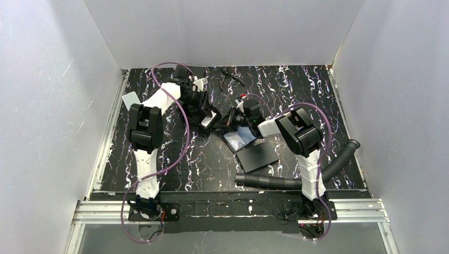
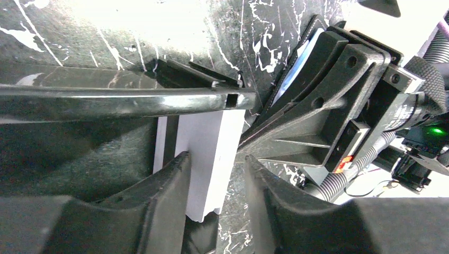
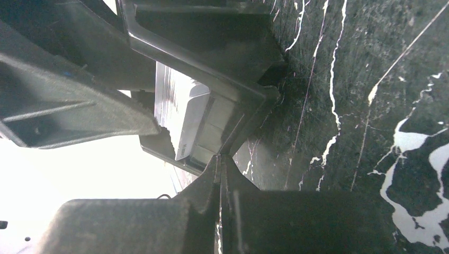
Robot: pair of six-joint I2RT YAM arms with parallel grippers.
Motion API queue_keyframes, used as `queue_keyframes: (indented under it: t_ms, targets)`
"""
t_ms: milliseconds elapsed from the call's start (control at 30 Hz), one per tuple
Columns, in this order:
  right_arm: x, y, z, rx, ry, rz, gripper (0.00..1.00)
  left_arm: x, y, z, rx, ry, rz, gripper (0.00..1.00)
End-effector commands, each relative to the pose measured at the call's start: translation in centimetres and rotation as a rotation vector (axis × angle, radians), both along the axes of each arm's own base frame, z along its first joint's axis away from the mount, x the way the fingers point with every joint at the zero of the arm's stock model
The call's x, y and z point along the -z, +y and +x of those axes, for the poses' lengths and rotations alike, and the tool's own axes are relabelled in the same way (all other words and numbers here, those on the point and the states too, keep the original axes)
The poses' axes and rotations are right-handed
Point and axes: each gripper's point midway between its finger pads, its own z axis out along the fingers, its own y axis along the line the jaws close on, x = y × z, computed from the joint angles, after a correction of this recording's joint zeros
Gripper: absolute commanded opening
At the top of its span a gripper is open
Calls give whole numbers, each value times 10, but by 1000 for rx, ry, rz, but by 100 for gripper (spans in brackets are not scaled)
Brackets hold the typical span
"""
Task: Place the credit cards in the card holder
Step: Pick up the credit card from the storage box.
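While astride pale card (image 2: 204,159) at card holder (image 2: 106,100), left jaws spread; right jaws together.

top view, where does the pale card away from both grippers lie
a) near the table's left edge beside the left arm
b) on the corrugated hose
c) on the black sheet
a, the pale card lies flat by the left edge of the table, just left of the left arm.

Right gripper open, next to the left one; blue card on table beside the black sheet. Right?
No: the right gripper is shut, fingers pressed together, as the right wrist view shows. It is next to the left gripper, and the blue card lies on the table beside the black sheet.
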Motion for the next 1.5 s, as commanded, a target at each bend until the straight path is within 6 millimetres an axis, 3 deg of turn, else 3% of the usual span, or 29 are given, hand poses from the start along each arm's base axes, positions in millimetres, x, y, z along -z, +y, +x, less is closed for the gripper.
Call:
queue_keyframes:
  t_ms: [0,533,867,1133,1467]
  targets:
    - [-15,9,9,-11,-65,33,1,-29,-8,-11,20,-10,-47,35]
    - [-17,10,9,-18,-67,37,1,-23,-2,-8,9,-42,20,13]
    - [-15,10,8,-18,-64,37,1,-34,5,-5,-2,-98,64,3]
    - [-15,10,8,-15,-61,37,1,-41,4,-8,18,-138,92,1]
    - [-15,10,8,-17,-59,40,1,-37,-2,-16,67,-147,153,8]
